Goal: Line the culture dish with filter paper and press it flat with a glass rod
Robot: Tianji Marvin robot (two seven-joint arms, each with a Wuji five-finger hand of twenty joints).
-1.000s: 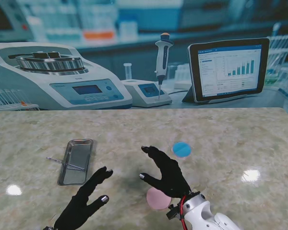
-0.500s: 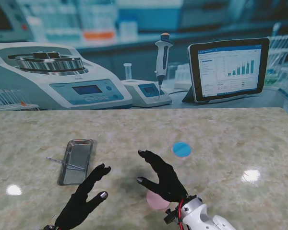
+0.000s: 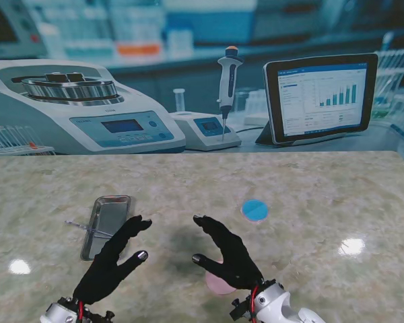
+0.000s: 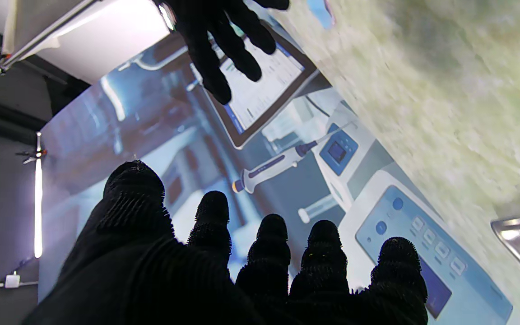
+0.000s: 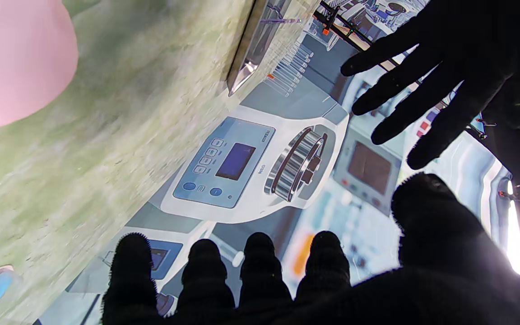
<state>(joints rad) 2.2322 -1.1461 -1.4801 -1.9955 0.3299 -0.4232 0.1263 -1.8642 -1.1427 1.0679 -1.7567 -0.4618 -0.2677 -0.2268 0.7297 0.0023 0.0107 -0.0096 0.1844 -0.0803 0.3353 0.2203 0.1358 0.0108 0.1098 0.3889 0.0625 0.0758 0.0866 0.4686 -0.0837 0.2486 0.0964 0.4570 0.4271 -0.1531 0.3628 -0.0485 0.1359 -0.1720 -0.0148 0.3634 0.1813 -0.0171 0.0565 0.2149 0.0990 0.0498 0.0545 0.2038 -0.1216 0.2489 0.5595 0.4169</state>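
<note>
since a second ago left hand [image 3: 114, 259] moved farther from me toward steel tray [image 3: 108, 225]; both hands spread wide, empty.

This is a mock laboratory bench: a marbled green tabletop [image 3: 323, 195] set before a printed backdrop of lab equipment. Taking the tabletop as the landmark, along its far edge the backdrop shows a centrifuge [image 3: 81, 101] at the left, a pipette [image 3: 227, 84] on a small stand behind the middle, and a tablet [image 3: 320, 97] showing charts at the right. A steel instrument tray [image 3: 108, 225] lies on the tabletop's left part.
</note>
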